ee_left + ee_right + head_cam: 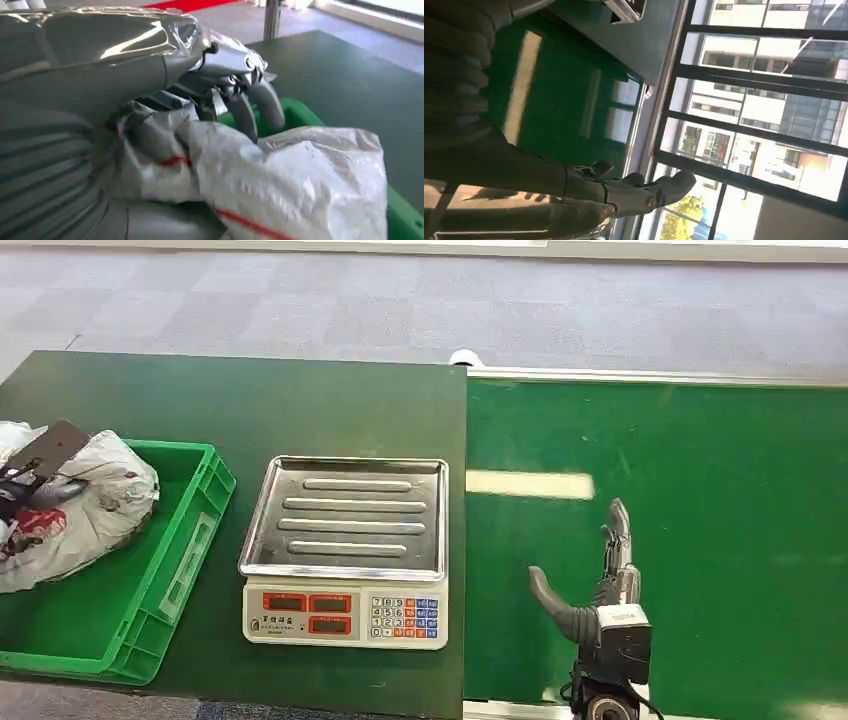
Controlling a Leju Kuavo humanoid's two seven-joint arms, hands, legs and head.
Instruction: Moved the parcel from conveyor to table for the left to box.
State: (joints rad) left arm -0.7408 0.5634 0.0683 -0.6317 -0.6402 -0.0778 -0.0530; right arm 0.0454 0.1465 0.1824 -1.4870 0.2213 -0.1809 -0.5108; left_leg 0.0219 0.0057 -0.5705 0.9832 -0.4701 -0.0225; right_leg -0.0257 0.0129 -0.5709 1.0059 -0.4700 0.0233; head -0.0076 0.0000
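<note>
Crinkled glossy plastic parcel (85,505); ribbed shiny metal scale tray (345,515).

The right robot hand (610,570) hovers over the conveyor belt (700,540) with fingers spread and nothing in it; bare green belt lies ahead of it and to its right. To its left, past the counter (200,400) edge, the scale (345,550) stands just beside the green crate (190,530). The left robot hand (35,475) grips the parcel (95,505), which bulges over the crate's far wall and covers part of its floor. Beyond both, the counter is open.
</note>
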